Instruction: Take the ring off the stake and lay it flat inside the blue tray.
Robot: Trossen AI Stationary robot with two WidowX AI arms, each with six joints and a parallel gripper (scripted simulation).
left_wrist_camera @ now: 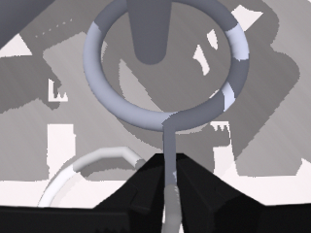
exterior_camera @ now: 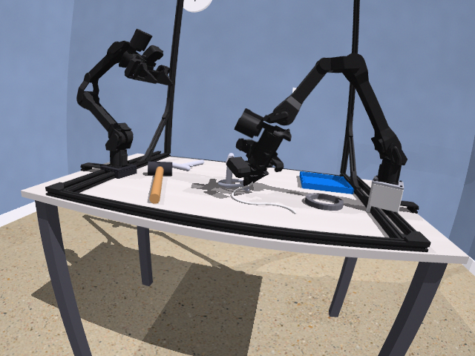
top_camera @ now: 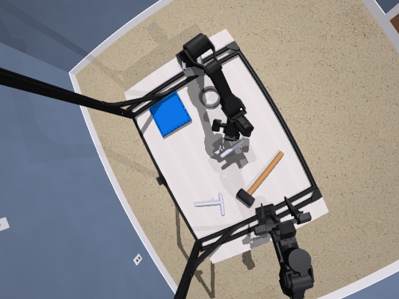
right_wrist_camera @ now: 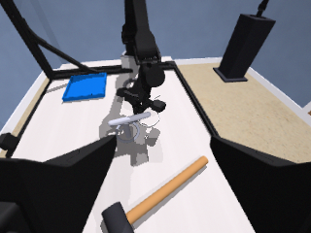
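Near the middle of the white counter, the top view shows a grey stake with a light crossbar (top_camera: 232, 148) (exterior_camera: 228, 172) (left_wrist_camera: 150, 34) (right_wrist_camera: 128, 118), the left gripper (top_camera: 231, 139) (exterior_camera: 249, 184) (left_wrist_camera: 168, 162) (right_wrist_camera: 136, 118) reaching down beside it from one short edge. The blue square tray (top_camera: 169, 114) (exterior_camera: 326, 184) (right_wrist_camera: 85, 87) lies open side up by a corner at that end, a thick dark-grey ring (top_camera: 201, 97) (exterior_camera: 323, 207) between it and the left arm; a white T-shaped piece (top_camera: 221, 204) (exterior_camera: 188, 165) lies towards the other short edge, with the wooden-handled black mallet (top_camera: 265, 174) (exterior_camera: 156, 184) (right_wrist_camera: 167, 189) inward of it. In the exterior view the slim grey ring (exterior_camera: 230, 185) (left_wrist_camera: 92, 58) (right_wrist_camera: 133, 139) sits low around the stake, and its white line (exterior_camera: 245, 202) (left_wrist_camera: 97, 157) trails towards the near long edge. The left wrist view shows the left fingers nearly closed, pinching the ring's thin grey tab (left_wrist_camera: 169, 146); the post stands inside the ring. The right wrist view looks between the wide-open, empty fingers of the right gripper (top_camera: 274, 200) (exterior_camera: 165, 78) (right_wrist_camera: 164, 138), held back at its own short edge. The step in hand looks like securing the ring; the next move calls for raising it and tilting it past the crossbar, one end first, without snagging the line, before carrying it to the tray's corner.
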